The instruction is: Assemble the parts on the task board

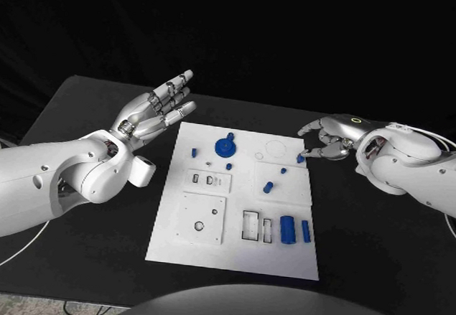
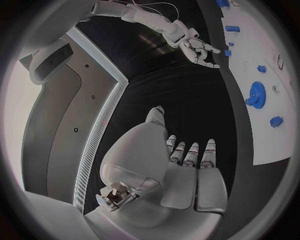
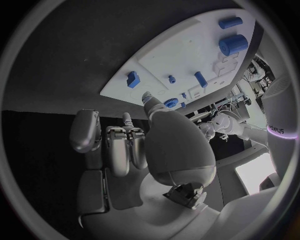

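Observation:
The white task board [image 1: 233,251] lies in the middle of the black table. On its far part sit a blue gear [image 1: 226,146] and several small blue pieces, one of them [image 1: 300,158] at the far right edge. A blue cylinder [image 1: 287,228] and a blue bar [image 1: 305,231] lie near the front right. My left hand [image 1: 158,110] is raised beside the board's far left corner, fingers straight and spread, holding nothing. My right hand [image 1: 331,141] hovers at the far right corner, fingers half curled and apart, a fingertip just above that edge piece [image 3: 133,79]. It holds nothing.
Grey recessed slots [image 1: 257,226] and a square plate with holes [image 1: 202,218] mark the board's front half. Bare black table [image 1: 378,238] lies on both sides of the board and in front of it.

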Controlling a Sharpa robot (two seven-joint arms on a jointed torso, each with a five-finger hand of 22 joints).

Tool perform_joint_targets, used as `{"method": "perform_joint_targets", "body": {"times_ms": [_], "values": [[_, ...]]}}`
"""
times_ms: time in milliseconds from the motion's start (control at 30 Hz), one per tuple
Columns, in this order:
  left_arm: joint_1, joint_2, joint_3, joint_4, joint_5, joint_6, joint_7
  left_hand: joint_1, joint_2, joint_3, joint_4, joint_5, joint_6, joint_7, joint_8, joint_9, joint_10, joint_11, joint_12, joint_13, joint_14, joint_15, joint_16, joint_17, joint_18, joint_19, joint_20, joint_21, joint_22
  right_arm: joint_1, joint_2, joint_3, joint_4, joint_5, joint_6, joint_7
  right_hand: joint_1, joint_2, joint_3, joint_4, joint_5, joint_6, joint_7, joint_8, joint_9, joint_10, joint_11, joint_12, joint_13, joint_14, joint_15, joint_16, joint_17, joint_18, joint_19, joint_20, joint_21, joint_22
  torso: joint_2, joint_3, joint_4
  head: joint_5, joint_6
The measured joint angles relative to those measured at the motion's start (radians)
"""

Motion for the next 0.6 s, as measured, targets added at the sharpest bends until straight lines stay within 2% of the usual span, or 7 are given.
{"method": "perform_joint_targets", "body": {"times_ms": [67,167,200,400,467,600], "values": [[0.0,0.0,0.0,0.0,0.0,0.0,0.0,0.0,0.0,0.0,0.0,0.0,0.0,0.0,0.0,0.0,0.0,0.0,0.0,0.0,0.0,0.0,0.0,0.0,0.0,0.0,0.0,0.0,0.0,-0.004,-0.001,0.0,-0.001,-0.001,0.0,0.002,0.0,0.0,-0.003,0.003,-0.005,0.0,0.0,0.0,0.0,0.0,0.0,0.0,0.0,0.0,0.0,-0.004,0.0,0.0,0.0,0.0,-0.004,0.0,0.0,-0.0003,-0.0001,0.0,0.0],[0.0,0.0,0.0,-0.001,0.0,0.001,-0.001,0.0,0.0,0.0,0.0,0.0,0.0,0.0,0.0,0.0,0.0,0.0,0.0,0.0,0.0,0.0,0.0,0.0,0.0,0.0,0.0,0.0,0.0,-0.009,0.0,0.0,-0.004,-0.001,0.0,0.004,0.0,0.0,-0.005,0.005,-0.005,0.011,0.011,0.006,0.0,0.0,0.0,0.0,0.0,0.0,0.0,-0.004,0.0,0.0,0.0,0.0,-0.006,0.0,0.0,-0.0004,-0.0003,0.0,0.0],[0.0,0.0,0.0,-0.001,0.0,0.001,-0.001,0.0,0.0,0.0,0.0,0.0,0.0,0.0,0.0,0.0,0.0,0.0,0.0,0.0,0.0,0.0,0.0,0.0,0.0,0.0,0.0,0.0,0.0,-0.01,0.0,0.0,-0.006,-0.002,0.0,0.004,0.0,0.0,-0.006,0.006,-0.005,0.014,0.008,0.008,0.0,0.0,0.0,0.0,0.0,0.0,0.0,-0.004,0.0,0.0,0.0,0.0,-0.006,0.0,0.0,-0.0004,-0.0003,0.0,0.0],[0.0,0.001,0.0,-0.003,0.0,0.004,-0.003,0.0,0.0,0.0,0.0,0.004,0.0,0.0,0.0,0.0,0.0,0.0,0.0,0.0,0.0,0.0,0.0,0.0,0.0,0.0,0.0,0.0,0.0,-0.02,0.006,0.0,-0.016,-0.002,0.001,0.005,0.0,0.0,-0.008,0.008,0.002,0.037,0.018,0.021,0.005,0.0,0.0,0.0,0.0,0.0,0.0,-0.008,0.0,0.0,0.0,0.0,-0.018,0.0,-0.001,0.0005,0.0002,-0.001,0.0],[0.0,0.001,0.0,-0.003,0.0,0.004,-0.003,0.0,0.0,0.0,0.0,0.004,0.0,0.0,0.0,0.0,0.0,0.0,0.0,-0.001,0.0,0.0,0.0,0.0,0.0,0.0,0.0,0.0,0.0,-0.023,0.008,0.0,-0.02,-0.003,0.002,0.005,0.007,0.001,-0.011,0.008,0.003,0.044,0.015,0.024,0.007,0.0,0.0,0.0,0.0,0.0,0.0,-0.014,0.0,0.0,0.0,0.0,-0.018,0.0,-0.001,0.0007,0.0002,-0.002,0.0],[0.0,0.001,0.0,-0.004,0.0,0.006,-0.004,0.004,0.004,0.0,0.0,0.004,0.0,0.0,0.0,0.0,0.0,0.0,0.0,-0.001,0.0,0.0,0.0,0.0,0.0,0.0,0.0,0.0,0.0,-0.029,0.014,0.0,-0.03,-0.003,0.004,0.005,0.012,-0.001,-0.012,0.007,0.015,0.058,0.023,0.033,0.013,0.0,0.007,0.0,0.0,0.0,0.0,-0.015,0.0,0.0,0.0,0.0,-0.023,0.0,-0.001,0.0007,0.0002,-0.002,0.0]]}}
